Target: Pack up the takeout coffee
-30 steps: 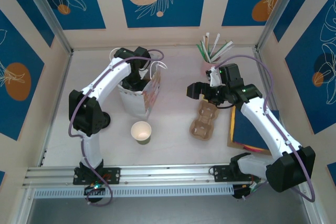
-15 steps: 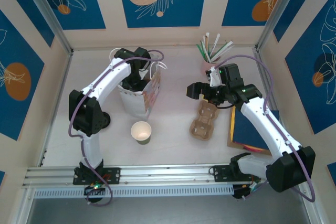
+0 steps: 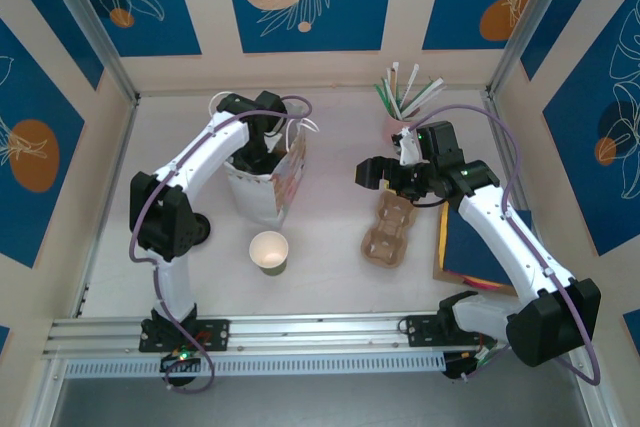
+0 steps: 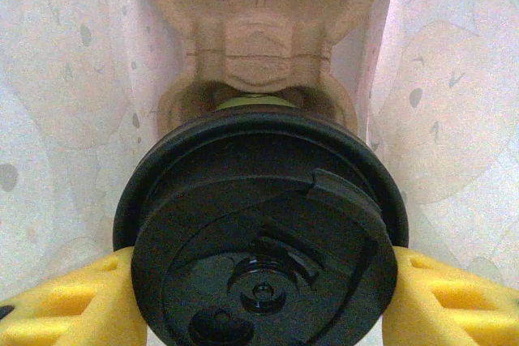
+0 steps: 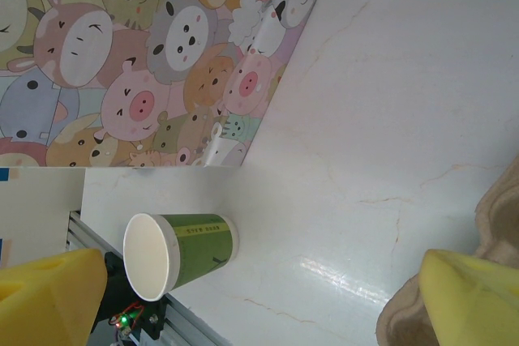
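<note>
Zero shift: left tool around takeout coffee

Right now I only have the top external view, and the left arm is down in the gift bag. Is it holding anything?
Observer: Yes. On the left wrist view the left hand is shut on the takeout coffee, with yellow fingers against both sides of its black lid.
Operator: What's under it?
Observer: A brown pulp carrier sits inside the gift bag, and the cup is over one of its pockets. I cannot tell if it is seated.
Operator: And the right hand?
Observer: The right hand is open with nothing between its fingers. Its camera faces the lidless green cup on the table.
</note>
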{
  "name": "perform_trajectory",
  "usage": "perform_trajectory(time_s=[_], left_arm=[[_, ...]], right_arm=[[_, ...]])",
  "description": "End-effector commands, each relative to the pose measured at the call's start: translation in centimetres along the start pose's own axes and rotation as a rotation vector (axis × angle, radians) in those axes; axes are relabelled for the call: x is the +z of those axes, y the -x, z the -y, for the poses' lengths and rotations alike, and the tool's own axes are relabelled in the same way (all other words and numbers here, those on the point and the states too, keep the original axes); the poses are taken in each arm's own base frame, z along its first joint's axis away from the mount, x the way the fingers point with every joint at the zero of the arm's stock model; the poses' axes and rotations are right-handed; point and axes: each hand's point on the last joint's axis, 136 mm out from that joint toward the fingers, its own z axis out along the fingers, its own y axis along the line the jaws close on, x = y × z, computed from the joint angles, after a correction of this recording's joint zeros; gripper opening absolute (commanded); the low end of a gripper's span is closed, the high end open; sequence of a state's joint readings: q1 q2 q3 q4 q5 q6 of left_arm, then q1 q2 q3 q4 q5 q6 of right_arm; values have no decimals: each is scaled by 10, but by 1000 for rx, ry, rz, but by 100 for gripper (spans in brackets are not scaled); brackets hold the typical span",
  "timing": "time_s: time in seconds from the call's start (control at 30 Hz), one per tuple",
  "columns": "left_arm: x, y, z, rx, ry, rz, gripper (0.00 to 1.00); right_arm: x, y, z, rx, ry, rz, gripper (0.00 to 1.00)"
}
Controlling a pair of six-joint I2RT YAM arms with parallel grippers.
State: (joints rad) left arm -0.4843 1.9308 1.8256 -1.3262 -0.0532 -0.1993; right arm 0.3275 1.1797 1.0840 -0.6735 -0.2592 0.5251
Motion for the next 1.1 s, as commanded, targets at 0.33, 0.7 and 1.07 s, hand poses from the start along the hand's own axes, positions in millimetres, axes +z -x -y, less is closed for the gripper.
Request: perform_trajectory(time_s=[0.33, 0.7, 1.07], left_arm=[[3, -6, -9, 10, 22, -11, 54], [9, -7, -10, 11, 22, -13, 54], [18, -10, -11, 10, 24, -26, 54]], right_arm=[[-3, -3, -2, -13, -3, -7, 99], [-3, -3, -1, -12, -7, -7, 99], [-4, -4, -2, -12, -5, -4, 99]])
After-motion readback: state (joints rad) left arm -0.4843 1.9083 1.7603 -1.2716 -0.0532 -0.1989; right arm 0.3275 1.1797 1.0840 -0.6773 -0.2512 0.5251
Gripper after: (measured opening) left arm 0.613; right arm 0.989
